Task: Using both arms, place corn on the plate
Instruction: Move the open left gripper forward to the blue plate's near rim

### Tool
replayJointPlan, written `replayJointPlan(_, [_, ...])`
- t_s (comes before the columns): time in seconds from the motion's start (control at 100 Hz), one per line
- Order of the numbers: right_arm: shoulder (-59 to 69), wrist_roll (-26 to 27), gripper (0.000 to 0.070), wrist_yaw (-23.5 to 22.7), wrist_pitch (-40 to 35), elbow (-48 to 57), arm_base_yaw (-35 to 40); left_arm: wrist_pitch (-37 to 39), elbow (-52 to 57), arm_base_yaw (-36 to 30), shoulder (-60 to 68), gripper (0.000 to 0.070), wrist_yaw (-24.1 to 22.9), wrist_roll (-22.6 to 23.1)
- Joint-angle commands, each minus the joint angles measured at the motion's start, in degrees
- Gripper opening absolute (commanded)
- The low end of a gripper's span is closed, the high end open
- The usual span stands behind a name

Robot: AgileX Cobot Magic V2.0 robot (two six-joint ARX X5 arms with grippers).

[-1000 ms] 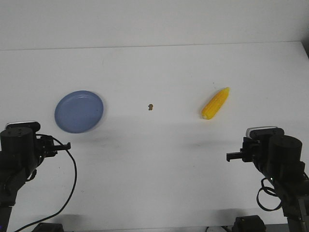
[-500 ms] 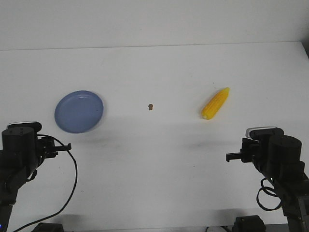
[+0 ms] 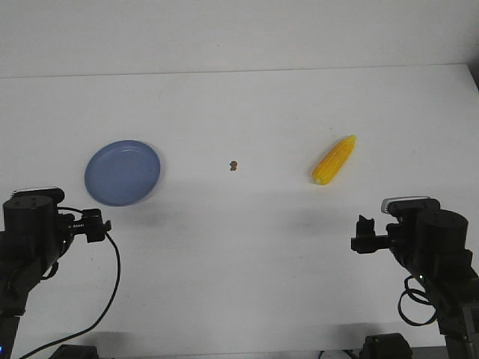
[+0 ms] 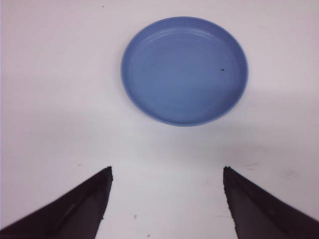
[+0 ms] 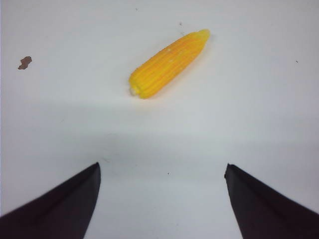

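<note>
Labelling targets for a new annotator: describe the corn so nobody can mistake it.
On the white table, look to the robot's right half, ahead of the right gripper. The bright yellow, tapered corn cob lies there diagonally, touching nothing. It is the only yellow object; its neighbours are a tiny brown speck and a round periwinkle-blue plastic plate further left.

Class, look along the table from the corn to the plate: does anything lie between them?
Only a tiny brown speck lies on the table between the corn and the plate; nothing else.

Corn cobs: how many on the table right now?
1. The corn lies on the table ahead of the right gripper, well right of the plate. Nothing visible could hide another.
</note>
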Motion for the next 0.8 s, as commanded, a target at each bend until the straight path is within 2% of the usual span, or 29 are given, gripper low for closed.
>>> replayJointPlan(0.0, [0.37,0.42,0.053,0.0,0.55,1.05,0.02,1.18,1.14,0.61,2.23,0.0463,0.07,-0.81])
replayJointPlan(0.19, [0.37,0.22,0.053,0.0,0.55,1.05,0.02,3.63,4.37,4.35,11.58,0.0463,0.92,-1.68])
replayJointPlan(0.38, [0.37,0.17,0.053,0.0,0.57,1.05,0.02,6.6,11.13,11.52,24.96,0.0463,10.82,-1.84])
replayJointPlan(0.62, [0.37,0.17,0.053,-0.02,0.55,1.05,0.02,8.87,19.93,16.52,40.46,0.0464,11.02,-1.84])
replayJointPlan(0.79, [0.39,0.17,0.0529,0.0,0.57,1.05,0.0,10.54,21.92,18.34,47.89,0.0466,11.21,-1.81])
